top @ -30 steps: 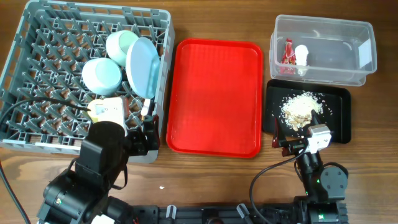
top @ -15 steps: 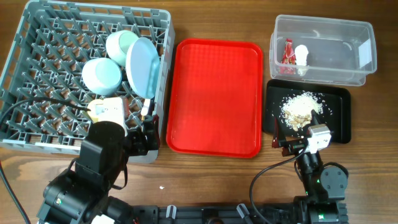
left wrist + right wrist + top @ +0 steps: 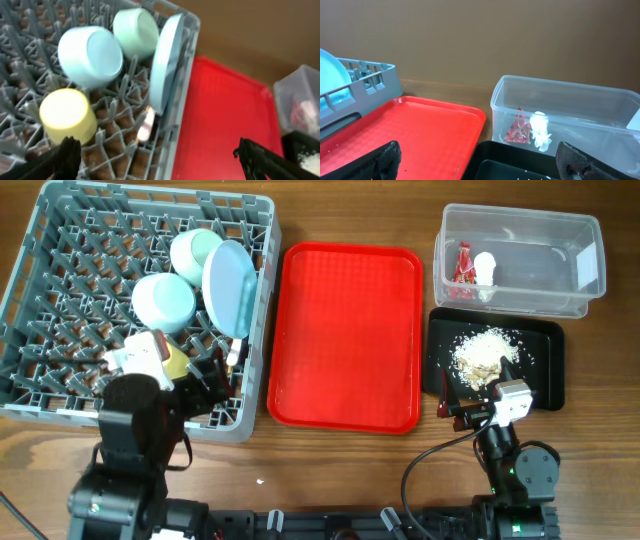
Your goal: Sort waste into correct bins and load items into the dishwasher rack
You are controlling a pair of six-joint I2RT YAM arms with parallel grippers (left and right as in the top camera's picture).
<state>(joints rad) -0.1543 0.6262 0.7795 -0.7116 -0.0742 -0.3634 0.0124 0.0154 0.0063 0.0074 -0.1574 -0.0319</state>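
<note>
The grey dishwasher rack [image 3: 60,300] holds two mint bowls [image 3: 163,300] [image 3: 192,252], the upright pale-blue plate [image 3: 232,288] and the yellow cup [image 3: 177,363]. In the left wrist view the cup [image 3: 67,115] lies on its side below the bowls [image 3: 90,55], and a slim pale utensil [image 3: 146,125] stands by the plate [image 3: 165,62]. My left gripper [image 3: 205,380] [image 3: 157,162] is open and empty over the rack's front right corner. My right gripper [image 3: 478,392] [image 3: 480,162] is open and empty over the black tray [image 3: 545,370]. The clear tub [image 3: 520,225] holds the red wrapper [image 3: 517,131] and white scrap [image 3: 540,131]. Beige crumbs [image 3: 482,352] lie on the black tray.
The large red tray [image 3: 345,330] lies between the rack and the bins. It also shows in the right wrist view [image 3: 410,130]. A tiny white speck [image 3: 260,480] lies on the wooden table near the front edge.
My left arm has swung left, so its wrist now sits over the rack's front edge. The right arm has not moved.
</note>
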